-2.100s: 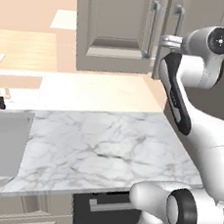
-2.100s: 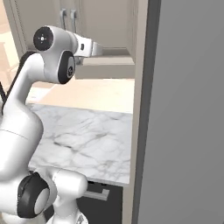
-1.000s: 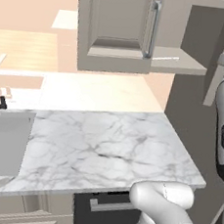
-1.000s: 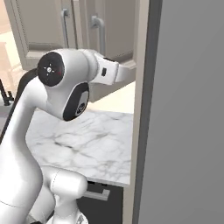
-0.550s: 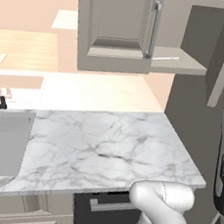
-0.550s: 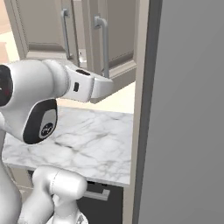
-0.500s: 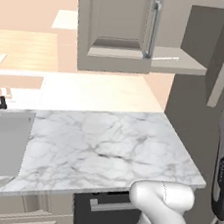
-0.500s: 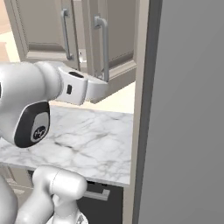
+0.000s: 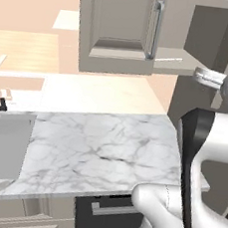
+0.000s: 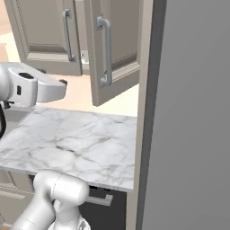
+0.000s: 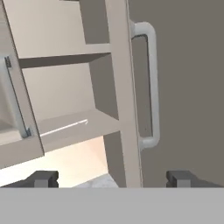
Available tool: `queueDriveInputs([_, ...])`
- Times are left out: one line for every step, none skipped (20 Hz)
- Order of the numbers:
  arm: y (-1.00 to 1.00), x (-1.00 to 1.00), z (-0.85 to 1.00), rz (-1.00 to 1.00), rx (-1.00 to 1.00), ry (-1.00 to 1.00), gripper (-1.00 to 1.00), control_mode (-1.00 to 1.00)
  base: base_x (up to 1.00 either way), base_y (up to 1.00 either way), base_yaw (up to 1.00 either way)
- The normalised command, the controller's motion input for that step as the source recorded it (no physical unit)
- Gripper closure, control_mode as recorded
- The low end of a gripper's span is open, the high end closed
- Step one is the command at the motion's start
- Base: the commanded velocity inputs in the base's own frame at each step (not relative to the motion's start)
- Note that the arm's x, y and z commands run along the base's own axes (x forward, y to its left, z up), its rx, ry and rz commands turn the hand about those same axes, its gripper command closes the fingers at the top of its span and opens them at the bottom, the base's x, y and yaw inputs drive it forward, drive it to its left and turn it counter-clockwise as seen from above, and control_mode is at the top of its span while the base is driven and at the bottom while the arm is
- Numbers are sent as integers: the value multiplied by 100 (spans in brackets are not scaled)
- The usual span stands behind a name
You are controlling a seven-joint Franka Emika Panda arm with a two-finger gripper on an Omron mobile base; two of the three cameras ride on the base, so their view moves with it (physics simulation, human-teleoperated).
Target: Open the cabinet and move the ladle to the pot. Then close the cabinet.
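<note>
Right door of the cabinet (image 10: pixel 108 54) has swung wide since ~2 s ago, when both were shut w/ the claw at the handles; opening step looks done, ladle (image 11: pixel 65 127) lies thin & pale on the bottom shelf. Arm has pulled back low to the right, over the bench (image 9: pixel 97 149). Claw (image 11: pixel 111 178) spread wide, empty, facing the gap

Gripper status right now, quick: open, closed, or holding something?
Gripper: open, fingers spread wide apart with nothing between them. It faces the opened right cabinet door.
</note>
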Motion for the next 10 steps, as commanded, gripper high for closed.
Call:
queueDriveInputs([31, 64, 0, -2, 0, 2, -100, -100, 0, 0, 0])
queueDriveInputs([23, 63, 0, -2, 0, 1, -100, -100, 0, 0, 0])
queueDriveInputs([22, 66, 0, -3, 0, 2, -100, -100, 0, 0, 0])
queueDriveInputs([26, 66, 0, -3, 0, 2, -100, -100, 0, 0, 0])
queueDriveInputs([20, 62, 0, -3, 0, 2, -100, -100, 0, 0, 0])
queueDriveInputs([9, 63, 0, -5, 0, 2, -100, -100, 0, 0, 0])
queueDriveInputs([5, 60, 0, -5, 0, 1, -100, -100, 0, 0, 0])
queueDriveInputs([5, 58, 0, -6, 0, 0, -100, -100, 0, 0, 0])
queueDriveInputs([2, 54, 0, -5, 0, 0, -100, -100, 0, 0, 0])
queueDriveInputs([0, 50, 0, -5, 0, 0, -100, -100, 0, 0, 0])
